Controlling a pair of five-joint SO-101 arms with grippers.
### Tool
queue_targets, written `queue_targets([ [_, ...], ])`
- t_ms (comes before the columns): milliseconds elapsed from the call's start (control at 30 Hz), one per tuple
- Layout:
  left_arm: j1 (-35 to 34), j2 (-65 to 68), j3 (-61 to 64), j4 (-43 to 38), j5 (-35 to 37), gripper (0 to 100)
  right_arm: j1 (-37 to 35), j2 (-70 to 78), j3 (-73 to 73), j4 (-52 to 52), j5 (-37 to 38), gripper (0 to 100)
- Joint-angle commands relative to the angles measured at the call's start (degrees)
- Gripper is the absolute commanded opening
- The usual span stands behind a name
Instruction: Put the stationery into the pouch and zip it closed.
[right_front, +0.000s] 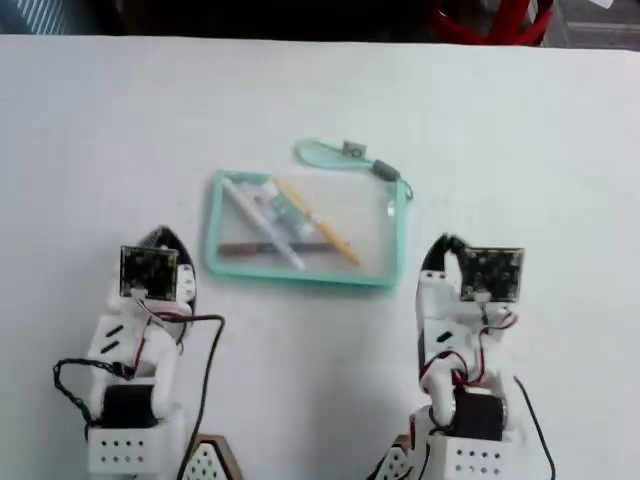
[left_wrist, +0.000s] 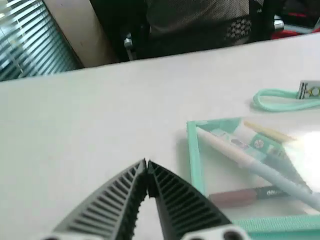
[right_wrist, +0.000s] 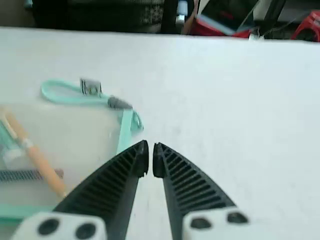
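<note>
— How do the fingers stand?
— Both sets clenched on nothing: left fingers (left_wrist: 172, 197), right fingers (right_wrist: 187, 182).
— And the pouch?
— The clear pouch (right_front: 400, 240) lies flat on the counter (right_front: 500, 120) between the two sets of fingers, with pens (right_front: 315, 225) inside.

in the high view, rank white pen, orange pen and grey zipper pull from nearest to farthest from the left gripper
From the left gripper:
1. white pen, left part of the pouch
2. orange pen, middle of it
3. grey zipper pull, far right corner
</note>
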Motion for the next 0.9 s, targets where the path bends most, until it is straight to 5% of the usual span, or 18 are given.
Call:
queue_targets([
  [0,-0.22,-0.04,-0.09,8.0,-0.35,3,0.84,-0.4,2.11,1.27,0.0,2.4],
  [200,-0.57,-0.04,-0.09,20.75,-0.09,3,1.01,-0.4,2.11,15.43,0.0,2.6],
  [400,-0.92,-0.13,-0.09,23.91,2.37,3,0.92,-0.4,2.11,32.13,-0.09,2.8],
  [567,-0.48,-0.13,-0.18,33.93,2.02,2,1.01,-0.4,2.11,32.31,-0.09,2.4],
  [867,-0.48,0.04,-0.18,33.32,2.29,3,1.01,-0.4,2.11,32.22,0.0,2.5],
])
